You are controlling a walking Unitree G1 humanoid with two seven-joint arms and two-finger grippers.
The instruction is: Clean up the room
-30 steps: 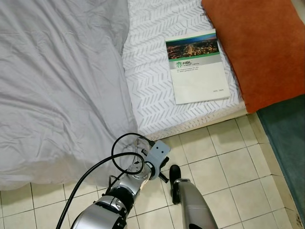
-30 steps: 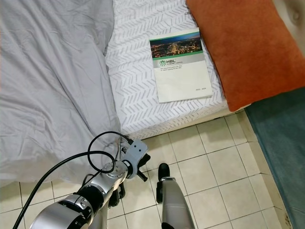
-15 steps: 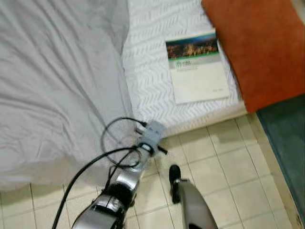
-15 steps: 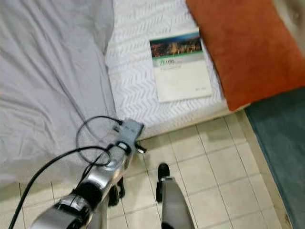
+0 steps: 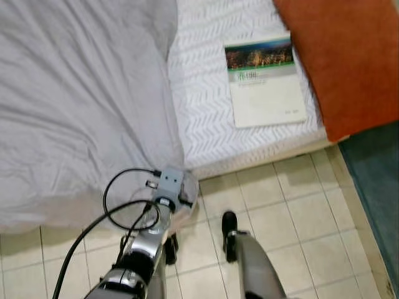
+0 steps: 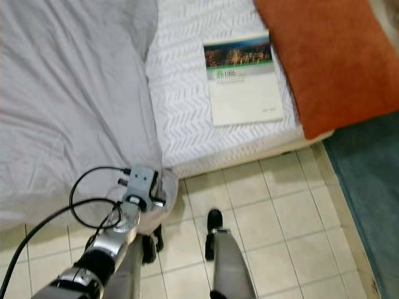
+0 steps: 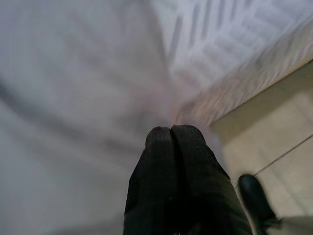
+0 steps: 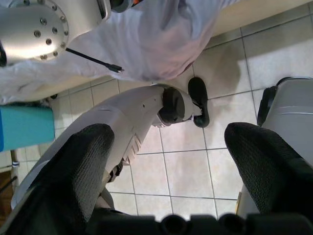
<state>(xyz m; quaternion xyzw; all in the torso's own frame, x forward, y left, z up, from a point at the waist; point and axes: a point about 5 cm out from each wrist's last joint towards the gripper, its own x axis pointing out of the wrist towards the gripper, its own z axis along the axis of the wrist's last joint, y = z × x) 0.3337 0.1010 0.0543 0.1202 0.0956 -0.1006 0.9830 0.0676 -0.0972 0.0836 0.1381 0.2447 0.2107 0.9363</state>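
Left wrist view shows the left pincer (image 7: 170, 134) with its two black fingers pressed together and nothing between them, their tips right at the hanging fold of the grey blanket (image 5: 75, 106) near the bed's front edge. The right wrist view shows the right pincer (image 8: 168, 161) spread wide and empty over the tiled floor (image 5: 293, 205), hanging idle beside the robot's legs.

From the head views, the left arm reaches forward low over the floor, its wrist at the point where the blanket drapes off the front edge of the bed (image 5: 206, 124). The blanket lies rumpled across the left part of the bed and spills down towards the tiles. Further in, on the bare patterned sheet, a booklet (image 5: 265, 78) lies flat towards the bed's right side, its far corner just beside or under the edge of an orange pillow (image 5: 343, 56) that fills the far right corner.

As a judgement, the tidying has barely begun: the blanket is unmade, the booklet is on the bed, and neither pincer holds anything. Straightening the blanket looks like the step in hand, with the booklet left to put away.
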